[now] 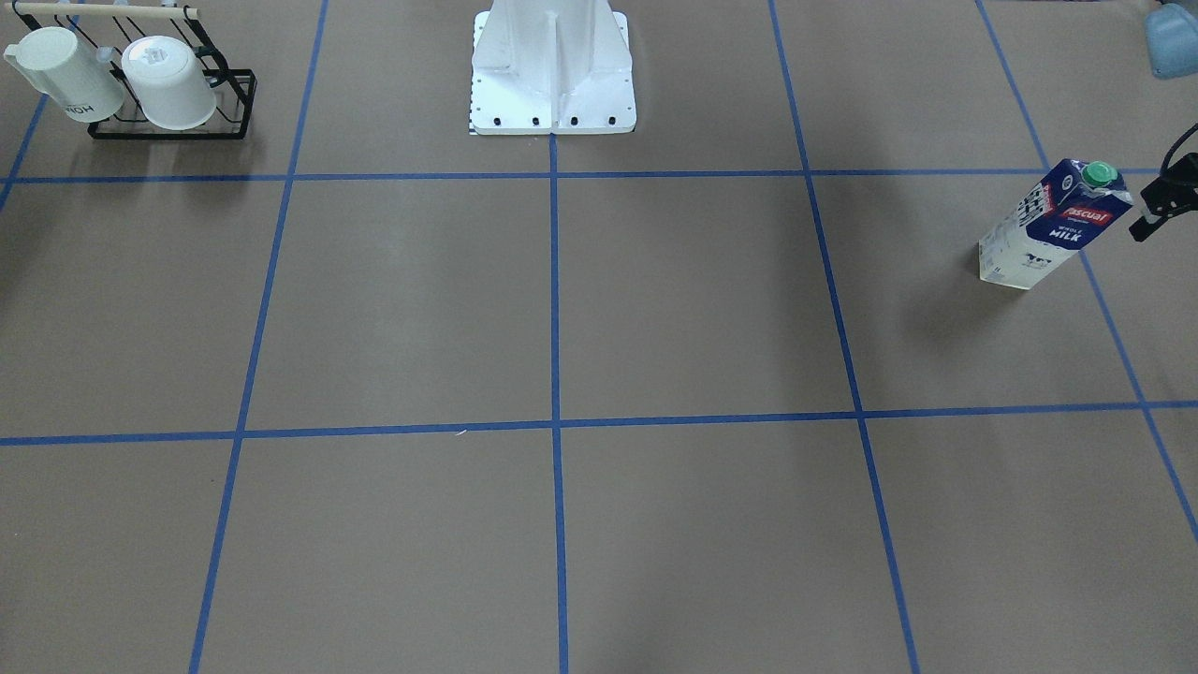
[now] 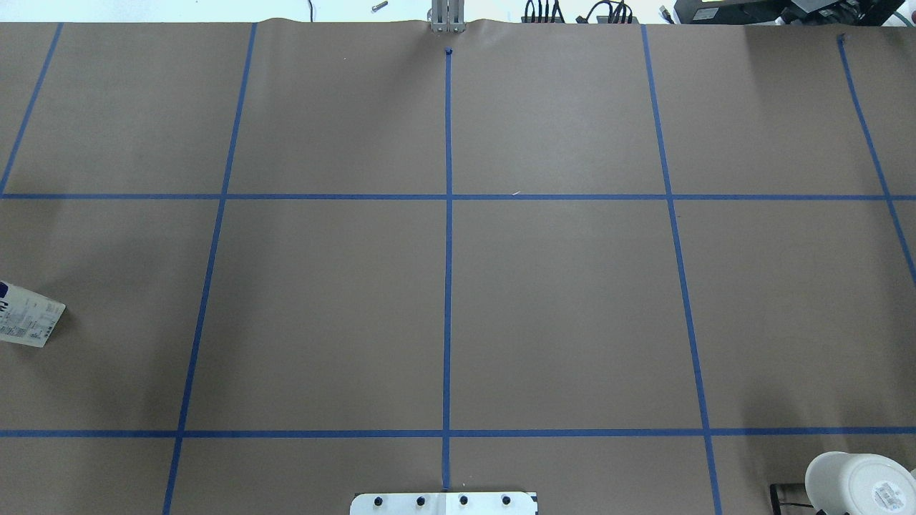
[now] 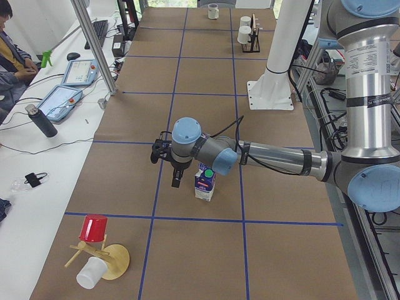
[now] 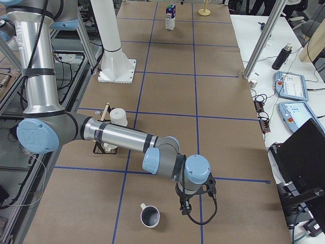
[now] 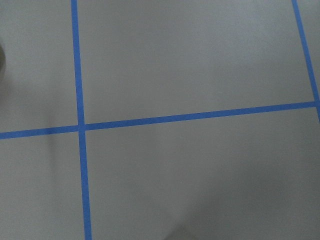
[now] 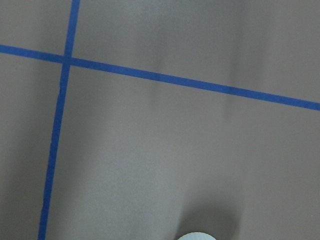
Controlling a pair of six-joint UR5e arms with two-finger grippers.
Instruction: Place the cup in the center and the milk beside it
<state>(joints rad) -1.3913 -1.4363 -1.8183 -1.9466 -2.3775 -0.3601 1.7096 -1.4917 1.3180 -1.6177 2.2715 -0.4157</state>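
The milk (image 1: 1053, 225), a navy and white carton with a green cap, stands upright at the robot's left end of the table. It also shows in the exterior left view (image 3: 205, 182) and, cut off, in the overhead view (image 2: 28, 323). My left gripper (image 1: 1144, 227) hangs just beside the carton's top, apart from it (image 3: 177, 181). It is open. The cup (image 4: 150, 216), a white mug with a greyish inside, stands upright at the robot's right end. My right gripper (image 4: 185, 207) hovers beside it, open. A white rim (image 6: 196, 236) shows at the right wrist view's bottom edge.
A black wire rack (image 1: 234, 117) holds two other white mugs (image 1: 173, 84) near the robot's right side. The white robot base (image 1: 552, 94) stands at the table's edge. A wooden stand (image 3: 115, 262) with a red cup and a white cup sits near the left end.
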